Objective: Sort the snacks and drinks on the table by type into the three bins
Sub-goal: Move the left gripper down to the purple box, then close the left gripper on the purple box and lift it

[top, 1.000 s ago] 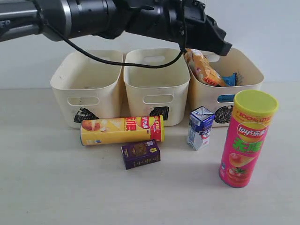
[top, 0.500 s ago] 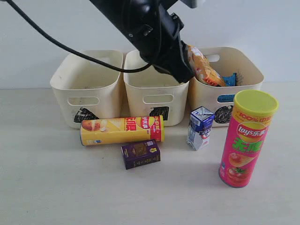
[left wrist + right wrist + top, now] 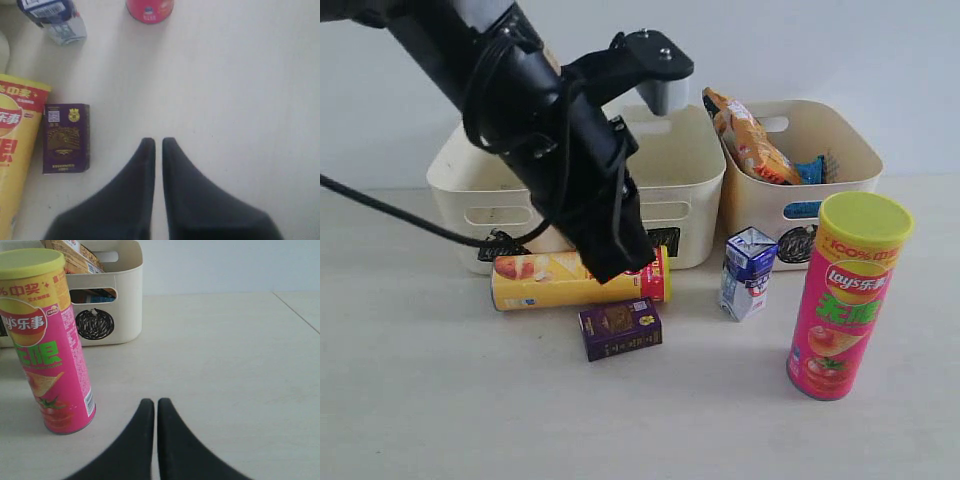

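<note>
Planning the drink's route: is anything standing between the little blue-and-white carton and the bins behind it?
Nothing visible does. The carton stands on bare table just before the bin holding bags; the lying yellow tube and the left end effector are off to its side.

Prob. lab: symbol-marked bins (image 3: 848, 168), blank wall (image 3: 880, 50)

table (image 3: 420, 400), bins (image 3: 692, 205), yellow tube (image 3: 535, 280), pink tube (image 3: 845, 300), carton (image 3: 748, 272), box (image 3: 620, 328)
</note>
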You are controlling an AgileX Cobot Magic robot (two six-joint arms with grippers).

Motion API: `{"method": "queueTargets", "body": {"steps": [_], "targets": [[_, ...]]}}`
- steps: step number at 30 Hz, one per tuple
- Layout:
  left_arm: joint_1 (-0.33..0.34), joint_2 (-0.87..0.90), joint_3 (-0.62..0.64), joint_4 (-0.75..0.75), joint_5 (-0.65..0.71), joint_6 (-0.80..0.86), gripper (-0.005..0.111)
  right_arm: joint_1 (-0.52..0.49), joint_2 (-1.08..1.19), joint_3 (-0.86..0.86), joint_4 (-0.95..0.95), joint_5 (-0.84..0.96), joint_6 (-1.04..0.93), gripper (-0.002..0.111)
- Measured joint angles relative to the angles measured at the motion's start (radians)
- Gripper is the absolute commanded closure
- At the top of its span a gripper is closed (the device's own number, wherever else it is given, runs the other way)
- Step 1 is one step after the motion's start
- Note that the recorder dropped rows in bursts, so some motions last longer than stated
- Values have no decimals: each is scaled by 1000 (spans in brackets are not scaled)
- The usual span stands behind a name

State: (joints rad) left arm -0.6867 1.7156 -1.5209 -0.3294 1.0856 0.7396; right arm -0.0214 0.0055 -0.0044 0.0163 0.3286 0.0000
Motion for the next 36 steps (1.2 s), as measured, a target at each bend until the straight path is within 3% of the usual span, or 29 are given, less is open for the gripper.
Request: {"method": "queueTargets", "body": {"steps": [9,11,16,19,27,36], "targets": [[0,-9,178,0,-60,90,99,0,0,0,0,0,0,108],[0,-9,205,0,-90,109,88,0,0,0,0,0,0,108],[0,38,226,1,-117,136,44,0,0,0,0,0,0,108],[0,84,226,1,-134,140,25,0,0,0,0,0,0,108],[0,169,226,44,-204,132,24,0,0,0,0,0,0,108],[69,185,226,61,-260,153,24,0,0,0,0,0,0,108]]}}
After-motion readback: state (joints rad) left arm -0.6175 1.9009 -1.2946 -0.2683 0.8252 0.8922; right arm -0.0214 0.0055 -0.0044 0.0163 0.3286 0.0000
